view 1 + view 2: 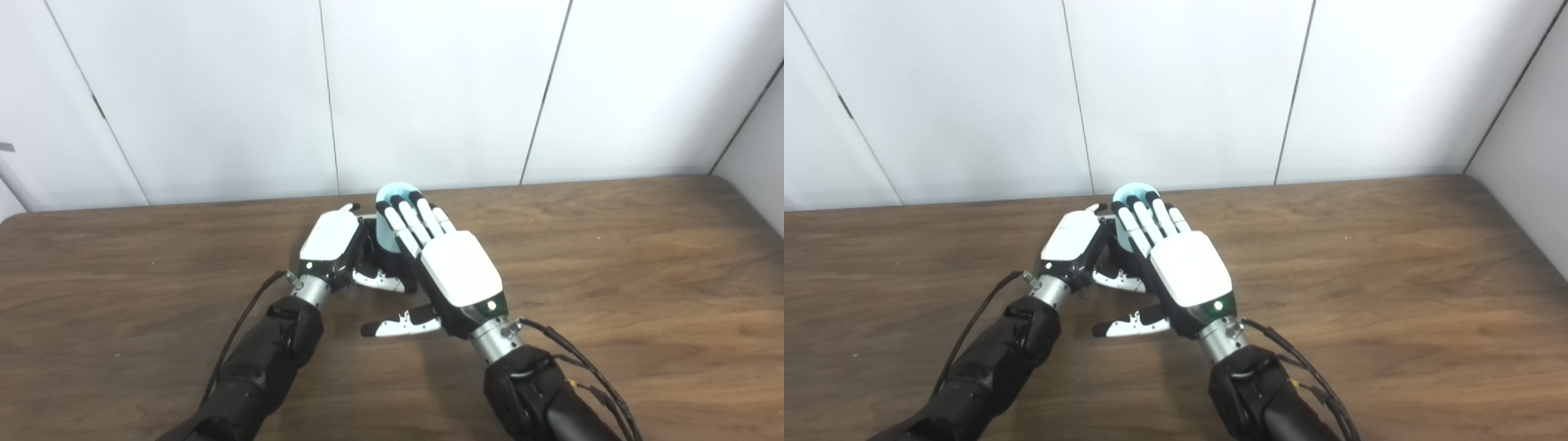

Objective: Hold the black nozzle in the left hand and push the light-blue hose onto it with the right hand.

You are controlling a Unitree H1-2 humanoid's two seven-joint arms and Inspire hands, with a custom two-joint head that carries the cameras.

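The light-blue hose (386,233) stands upright at the middle of the table, between my two hands. My right hand (456,266) lies against its near side with fingers (411,217) straight and flat on it, thumb stuck out to the left, not wrapped around. My left hand (327,239) is curled in from the left at the hose's base, closed on a dark piece (369,242) that I take for the black nozzle. Most of that piece is hidden by the fingers and the hose.
The brown wooden table (612,275) reaches to white wall panels (429,92) just behind the hose. Cables run along both forearms. A wall corner closes the far right.
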